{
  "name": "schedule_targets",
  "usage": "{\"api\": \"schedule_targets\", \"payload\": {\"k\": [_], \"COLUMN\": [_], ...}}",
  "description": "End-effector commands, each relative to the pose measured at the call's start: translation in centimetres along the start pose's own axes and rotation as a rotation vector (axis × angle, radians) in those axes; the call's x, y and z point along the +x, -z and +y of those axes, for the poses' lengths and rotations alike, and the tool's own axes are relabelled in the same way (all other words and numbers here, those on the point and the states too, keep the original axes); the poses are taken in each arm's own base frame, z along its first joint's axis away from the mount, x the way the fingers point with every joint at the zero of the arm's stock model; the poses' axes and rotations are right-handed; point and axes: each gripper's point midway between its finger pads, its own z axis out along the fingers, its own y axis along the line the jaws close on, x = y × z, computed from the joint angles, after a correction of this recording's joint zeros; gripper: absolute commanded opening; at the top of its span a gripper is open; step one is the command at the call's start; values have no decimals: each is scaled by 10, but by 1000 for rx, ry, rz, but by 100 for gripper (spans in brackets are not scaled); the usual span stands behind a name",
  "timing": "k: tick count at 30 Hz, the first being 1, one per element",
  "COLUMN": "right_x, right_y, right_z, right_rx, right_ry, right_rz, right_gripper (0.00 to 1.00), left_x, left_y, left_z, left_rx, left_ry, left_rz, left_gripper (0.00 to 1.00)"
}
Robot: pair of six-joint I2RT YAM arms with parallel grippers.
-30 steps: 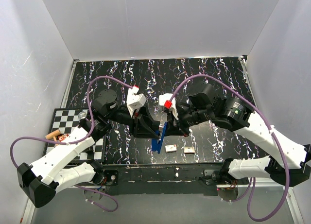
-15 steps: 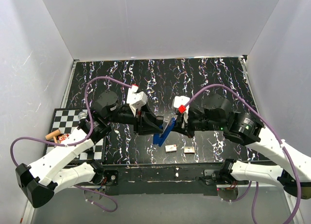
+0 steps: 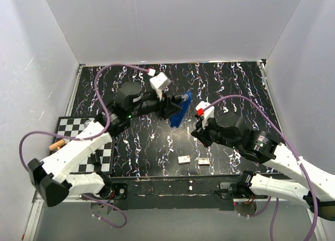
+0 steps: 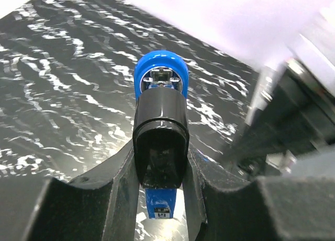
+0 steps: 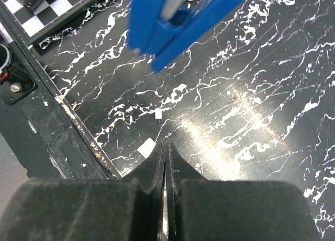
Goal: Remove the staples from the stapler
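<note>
My left gripper (image 3: 170,106) is shut on the blue stapler (image 3: 181,109) and holds it in the air over the back middle of the black marbled mat. In the left wrist view the stapler's black body (image 4: 160,131) sits clamped between the fingers, and its blue nose (image 4: 159,73) points away. My right gripper (image 3: 197,131) hangs to the right of the stapler and nearer, apart from it, with its jaws pressed shut (image 5: 166,162). From the right wrist the stapler (image 5: 178,16) shows hinged open. Two small pale pieces (image 3: 183,159) (image 3: 203,161) lie near the mat's front edge.
A checkerboard (image 3: 70,131) lies at the left with a wood-coloured piece (image 3: 56,145) and a small metal cylinder (image 3: 88,125) by it. White walls close in the back and sides. The black base rail (image 3: 172,186) runs along the front.
The left arm has moved the stapler toward the back of the mat. The right gripper, earlier right at the stapler, has drawn back to the right, still shut.
</note>
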Motion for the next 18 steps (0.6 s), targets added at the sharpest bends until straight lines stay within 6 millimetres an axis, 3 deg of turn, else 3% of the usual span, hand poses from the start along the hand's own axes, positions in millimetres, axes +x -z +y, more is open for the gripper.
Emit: {"api": "schedule_targets", "payload": {"k": [1,8,18], "right_x": [-5,5,15], "right_y": [-4,-10,-17], "right_z": [-7,-10,-3], "right_rx": [54,76,41], "right_ry": [-84,-104,-122], "right_rz": [-39,-20,-14], "right_gripper": [1,1,1], "left_x": [-23,8,58], "left_y": [-18,-50,-61], "left_z": [62,141,251], "left_rx": [-295,-507,-721], "left_ry": [-6,95,236], "left_rz": [-3,111,266], "left_gripper": [0,0,0]}}
